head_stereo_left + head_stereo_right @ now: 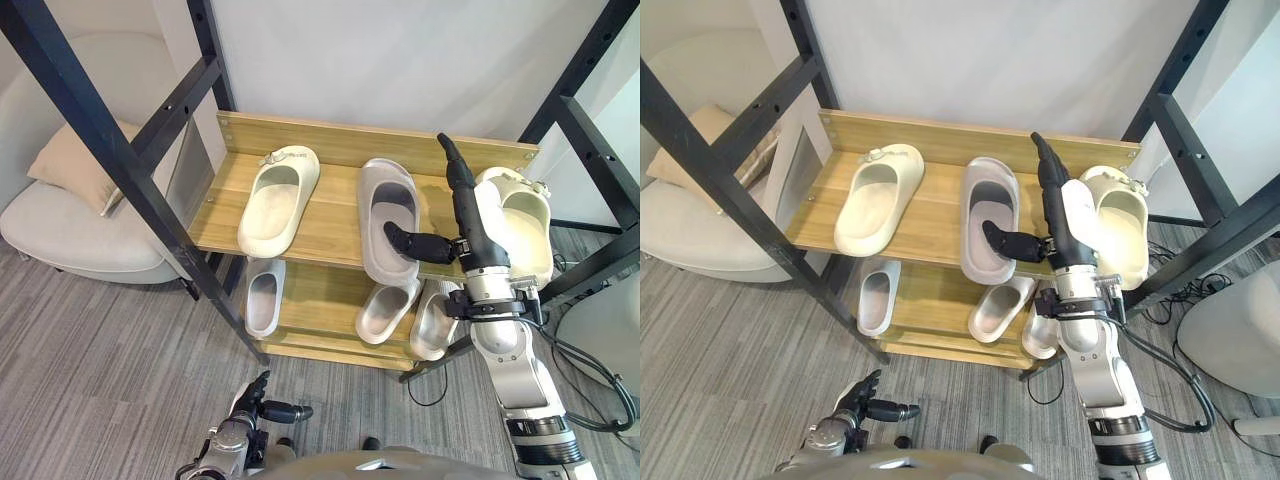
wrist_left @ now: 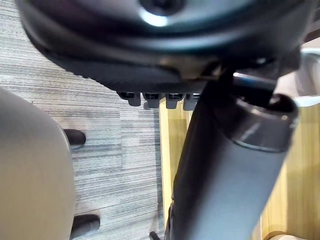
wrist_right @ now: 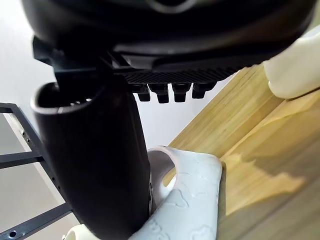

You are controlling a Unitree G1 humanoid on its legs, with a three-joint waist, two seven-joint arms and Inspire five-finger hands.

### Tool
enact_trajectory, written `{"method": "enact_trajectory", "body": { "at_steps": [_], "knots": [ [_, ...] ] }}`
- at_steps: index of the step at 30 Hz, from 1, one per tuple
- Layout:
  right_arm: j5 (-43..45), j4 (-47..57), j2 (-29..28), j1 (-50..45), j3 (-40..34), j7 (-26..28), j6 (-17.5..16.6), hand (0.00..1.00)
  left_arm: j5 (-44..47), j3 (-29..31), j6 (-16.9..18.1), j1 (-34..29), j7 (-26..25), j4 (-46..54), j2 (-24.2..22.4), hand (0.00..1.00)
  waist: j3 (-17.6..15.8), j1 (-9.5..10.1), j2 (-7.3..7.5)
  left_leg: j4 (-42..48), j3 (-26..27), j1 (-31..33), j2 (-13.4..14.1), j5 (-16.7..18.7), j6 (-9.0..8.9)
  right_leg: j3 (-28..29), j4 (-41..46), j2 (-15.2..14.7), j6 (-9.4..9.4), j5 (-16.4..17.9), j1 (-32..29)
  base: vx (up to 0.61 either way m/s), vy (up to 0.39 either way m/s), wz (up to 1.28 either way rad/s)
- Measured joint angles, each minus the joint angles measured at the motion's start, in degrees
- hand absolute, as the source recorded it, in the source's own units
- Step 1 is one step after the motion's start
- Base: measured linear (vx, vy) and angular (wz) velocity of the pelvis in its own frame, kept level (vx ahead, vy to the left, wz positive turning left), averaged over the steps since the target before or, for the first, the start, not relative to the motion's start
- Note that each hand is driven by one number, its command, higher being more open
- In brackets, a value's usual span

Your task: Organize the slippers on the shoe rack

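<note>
The shoe rack [image 1: 330,225] was pale honey wood with a fine grain. On its top shelf the left slipper [image 1: 280,200] and the right slipper [image 1: 525,225] were cream, and the middle slipper [image 1: 388,215] was light grey. The lower slippers [image 1: 264,297] looked silvery grey, though shadow may have dulled them. The carpet [image 1: 100,350] was grey with thin streaks, the frame [image 1: 120,160] black, the armchair [image 1: 70,235] off-white, its cushion [image 1: 75,165] beige. The right hand [image 1: 462,205] was black with a white cover.

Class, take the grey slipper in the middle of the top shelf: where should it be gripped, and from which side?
Probably pinch the right side wall of the grey slipper near its open heel, coming from its right. The footbed is open there for a thumb, and the right hand stands open beside it.
</note>
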State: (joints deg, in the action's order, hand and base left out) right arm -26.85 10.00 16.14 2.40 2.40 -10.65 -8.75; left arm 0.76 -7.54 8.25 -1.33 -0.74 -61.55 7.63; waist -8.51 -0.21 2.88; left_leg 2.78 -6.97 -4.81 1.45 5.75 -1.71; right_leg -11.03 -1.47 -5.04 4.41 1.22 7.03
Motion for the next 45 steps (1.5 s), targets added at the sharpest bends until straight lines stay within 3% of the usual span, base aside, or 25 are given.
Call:
{"method": "enact_trajectory", "body": {
  "at_steps": [10,11,26,33,40,45],
  "knots": [
    [2.24,-4.03,-0.02,4.0,0.02,-0.55,-0.05,1.0,0.01,-0.01,0.0,0.04,0.02,-0.04,0.17,1.0,-0.13,0.03,0.32,-0.02,-0.78,0.81,-0.09,-0.31,-0.08,-0.82,-0.43,0.01,-0.1,-0.23,-0.16,0.0,-0.003,0.03],
    [2.38,-4.54,-0.02,4.33,-0.07,-0.82,-0.04,0.0,0.02,-0.01,0.0,0.06,0.02,-0.04,0.24,1.0,-0.16,0.02,0.43,-0.03,-0.99,0.92,-0.12,-0.39,-0.13,-1.02,-0.55,0.01,-0.11,-0.26,-0.16,-0.01,-0.014,0.14],
    [17.07,-21.44,0.29,17.39,-0.38,-0.72,0.03,0.0,1.12,-0.09,0.25,0.39,-0.01,0.14,0.5,1.0,-0.23,1.42,0.84,-1.62,-1.81,1.81,-0.33,-2.33,-0.25,-1.69,-1.56,-0.07,-0.26,-1.56,-0.95,0.0,-0.003,0.03],
    [20.34,-21.68,0.43,18.7,0.0,0.52,-0.09,0.0,1.23,-0.09,0.39,0.42,-0.02,0.16,0.5,1.0,-0.33,1.49,0.85,-1.68,-1.89,1.81,-0.34,-2.33,-0.25,-1.81,-1.6,-0.08,-0.26,-1.55,-0.92,0.0,0.0,0.0],
    [20.05,-12.08,0.06,15.05,2.29,2.65,0.11,0.0,1.22,-0.04,0.4,0.54,-0.07,0.44,0.45,1.0,-0.77,1.56,0.75,-1.55,-1.97,1.67,-0.24,-2.33,-0.25,-1.8,-1.56,-0.09,-0.26,-1.55,-0.66,0.0,0.0,0.0],
    [15.51,2.44,-0.88,14.1,2.22,1.33,-0.81,0.0,1.13,0.0,0.37,0.51,-0.22,0.44,0.32,1.0,-1.13,1.47,0.44,-1.48,-1.82,0.08,-0.2,-2.12,-0.19,-1.58,-1.26,-0.17,-0.27,-1.53,0.68,-0.01,0.005,-0.02]
  ]
}}
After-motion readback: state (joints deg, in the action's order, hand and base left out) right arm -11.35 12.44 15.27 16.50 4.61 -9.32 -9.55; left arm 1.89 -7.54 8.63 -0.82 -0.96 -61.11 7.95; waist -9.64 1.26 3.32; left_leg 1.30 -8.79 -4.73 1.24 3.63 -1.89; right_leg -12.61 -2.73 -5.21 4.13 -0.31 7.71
